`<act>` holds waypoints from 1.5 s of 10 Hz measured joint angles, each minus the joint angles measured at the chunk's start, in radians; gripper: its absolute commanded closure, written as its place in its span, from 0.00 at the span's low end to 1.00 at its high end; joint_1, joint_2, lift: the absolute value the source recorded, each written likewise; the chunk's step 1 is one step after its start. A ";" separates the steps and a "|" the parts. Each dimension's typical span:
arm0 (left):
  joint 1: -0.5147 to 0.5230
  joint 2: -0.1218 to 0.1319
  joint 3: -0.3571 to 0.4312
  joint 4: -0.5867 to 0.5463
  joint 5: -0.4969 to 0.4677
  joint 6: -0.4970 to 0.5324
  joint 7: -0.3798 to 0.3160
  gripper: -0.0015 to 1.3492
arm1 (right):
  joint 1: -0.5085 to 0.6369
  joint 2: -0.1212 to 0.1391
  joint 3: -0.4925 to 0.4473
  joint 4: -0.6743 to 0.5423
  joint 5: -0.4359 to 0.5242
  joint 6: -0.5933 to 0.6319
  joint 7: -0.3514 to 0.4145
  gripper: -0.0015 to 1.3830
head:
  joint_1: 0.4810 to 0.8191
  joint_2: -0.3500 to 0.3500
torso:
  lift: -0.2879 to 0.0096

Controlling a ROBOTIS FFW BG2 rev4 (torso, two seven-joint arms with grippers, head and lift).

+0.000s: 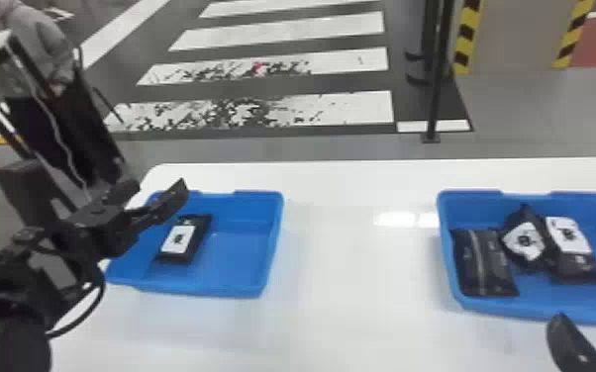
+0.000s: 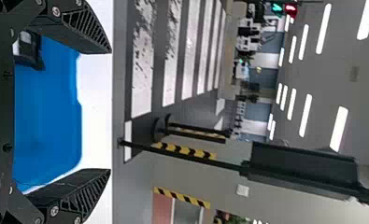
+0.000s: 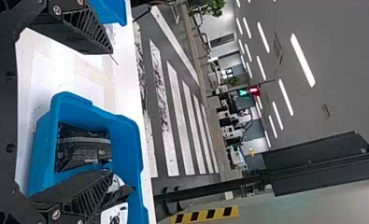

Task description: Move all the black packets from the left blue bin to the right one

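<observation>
My left gripper (image 1: 156, 203) is above the left side of the left blue bin (image 1: 237, 287); its fingers stand apart in the left wrist view, where the gripper (image 2: 109, 111) has nothing between them. One black packet (image 1: 177, 239) with a white label lies in that bin, beside and below the gripper. In the right blue bin (image 1: 534, 312) lie a plain dark packet (image 1: 482, 262), a crumpled packet (image 1: 524, 241) and a labelled packet (image 1: 570, 250). A finger of my right gripper (image 1: 576, 344) shows in front of that bin; in the right wrist view the gripper (image 3: 111, 112) is open and holds nothing.
The white table (image 1: 351, 277) carries both bins with a wide gap between them. A black pole (image 1: 435, 89) stands on the floor beyond the table, near a panel with yellow-black striped edges.
</observation>
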 measured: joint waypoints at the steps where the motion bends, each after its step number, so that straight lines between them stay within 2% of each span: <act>1: -0.021 0.009 0.008 0.028 -0.057 0.050 0.015 0.11 | 0.025 0.001 0.001 -0.018 -0.001 -0.003 0.000 0.08 | 0.63 0.92 | 0.45; 2: -0.043 0.012 0.019 0.057 -0.111 0.107 0.025 0.11 | 0.036 0.001 0.002 -0.023 -0.006 -0.004 0.000 0.08 | 0.63 0.98 | 0.45; 4: -0.110 0.030 0.009 0.160 -0.188 0.217 0.031 0.12 | 0.035 0.001 0.010 -0.020 -0.012 -0.005 0.003 0.08 | 0.63 1.00 | 0.45; 8: -0.260 0.068 -0.085 0.390 -0.286 0.321 0.040 0.12 | 0.026 0.002 0.013 -0.002 -0.025 -0.005 0.012 0.08 | 0.63 1.00 | 0.45; 10: -0.317 0.081 -0.111 0.481 -0.307 0.357 0.042 0.16 | 0.020 0.002 0.016 0.007 -0.031 -0.002 0.017 0.08 | 0.63 1.00 | 0.45; 11: -0.337 0.085 -0.120 0.520 -0.313 0.371 0.047 0.21 | 0.017 0.001 0.017 0.011 -0.035 0.002 0.020 0.08 | 0.63 1.00 | 0.45; 12: -0.368 0.086 -0.120 0.579 -0.315 0.378 0.051 0.30 | 0.015 0.001 0.017 0.016 -0.037 0.006 0.021 0.08 | 0.63 1.00 | 0.45; 13: -0.404 0.091 -0.126 0.643 -0.316 0.376 0.056 0.48 | 0.012 0.002 0.018 0.022 -0.040 0.009 0.023 0.08 | 0.63 1.00 | 0.45; 15: -0.450 0.098 -0.141 0.718 -0.310 0.361 0.069 0.68 | 0.005 0.002 0.019 0.031 -0.044 0.014 0.026 0.08 | 0.63 1.00 | 0.45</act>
